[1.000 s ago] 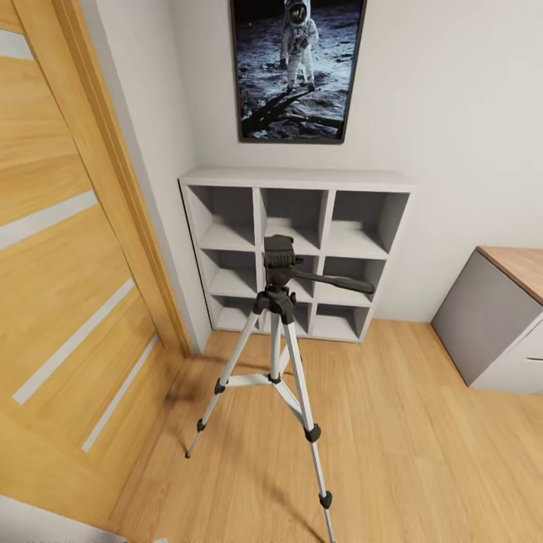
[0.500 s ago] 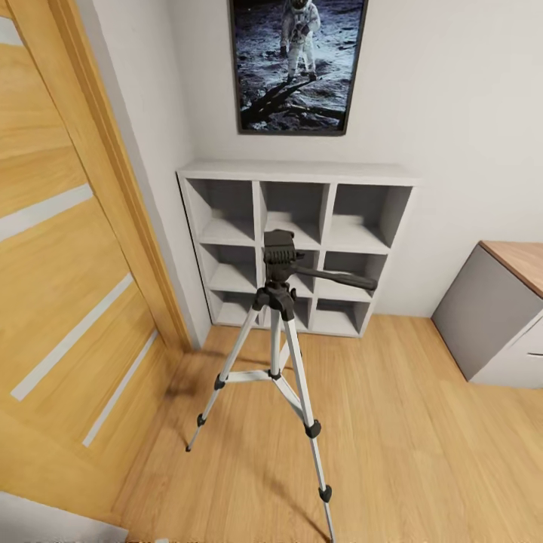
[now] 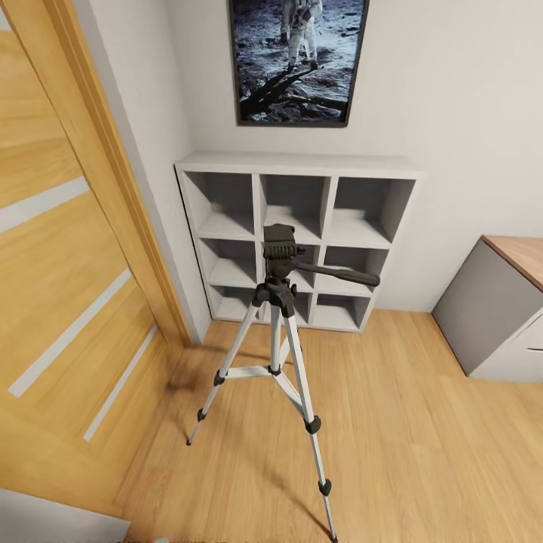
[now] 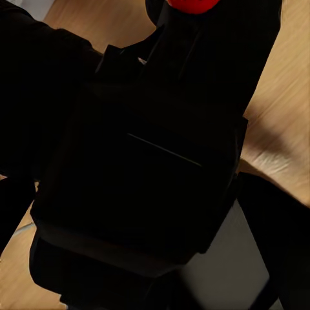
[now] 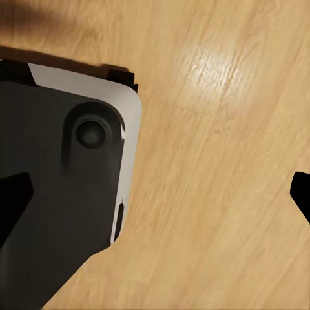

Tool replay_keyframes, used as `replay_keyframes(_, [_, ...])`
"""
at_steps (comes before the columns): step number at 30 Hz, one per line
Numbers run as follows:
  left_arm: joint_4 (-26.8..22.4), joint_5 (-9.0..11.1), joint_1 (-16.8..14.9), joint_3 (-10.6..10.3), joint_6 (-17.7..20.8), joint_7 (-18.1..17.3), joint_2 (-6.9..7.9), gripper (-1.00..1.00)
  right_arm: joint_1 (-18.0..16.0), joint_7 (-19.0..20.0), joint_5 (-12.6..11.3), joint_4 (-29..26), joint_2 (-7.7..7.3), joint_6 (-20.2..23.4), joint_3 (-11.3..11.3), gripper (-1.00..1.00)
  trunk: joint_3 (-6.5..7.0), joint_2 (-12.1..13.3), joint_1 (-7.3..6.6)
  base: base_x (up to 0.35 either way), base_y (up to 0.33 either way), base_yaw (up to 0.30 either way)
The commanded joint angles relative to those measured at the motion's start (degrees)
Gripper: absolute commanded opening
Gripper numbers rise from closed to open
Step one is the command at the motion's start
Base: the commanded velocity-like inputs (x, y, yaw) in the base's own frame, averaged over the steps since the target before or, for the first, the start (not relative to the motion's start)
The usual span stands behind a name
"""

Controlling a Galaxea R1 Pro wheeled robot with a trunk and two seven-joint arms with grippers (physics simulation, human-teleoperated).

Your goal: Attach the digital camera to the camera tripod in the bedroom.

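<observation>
The camera tripod [image 3: 276,332] stands on the light wood floor in the middle of the head view, silver legs spread. Its black head [image 3: 280,246] carries nothing, and the pan handle [image 3: 341,275] points right. In the left wrist view the digital camera [image 4: 155,161] is a large black body very close to the lens, its round red button [image 4: 192,5] at the edge. My left gripper [image 4: 155,200] is shut on it, with dark fingers [image 4: 13,206] at both sides. My right gripper [image 5: 157,197] hangs open over bare floor, nothing between its fingertips.
White cube shelving [image 3: 298,166] stands against the wall right behind the tripod, under a framed astronaut picture [image 3: 298,60]. A wooden door [image 3: 60,249] fills the left side. A grey wood-topped desk [image 3: 498,309] is at the right. My dark base [image 5: 64,194] shows in the right wrist view.
The whole head view has shifted: shelving, picture and tripod head sit slightly higher and look a little larger, so the camera moved nearer. The tripod itself has not moved.
</observation>
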Motion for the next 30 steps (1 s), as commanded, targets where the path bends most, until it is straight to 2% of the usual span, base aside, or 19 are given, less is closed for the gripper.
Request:
replay_keyframes(1, [0.0,-0.2,0.0,0.4,0.0,0.2,-0.01,-1.0,-0.1,0.1,0.4,0.2,-0.02,-0.4,0.2,1.0,-0.19,-0.1,0.03,0.0,0.0,0.0])
replay_keyframes(30, [0.0,-0.1,0.0,0.4,0.0,0.1,-0.01,-1.0,-0.1,0.0,0.3,0.2,-0.5,-0.5,0.2,1.0,-2.82,-0.1,0.03,0.0,0.0,0.0])
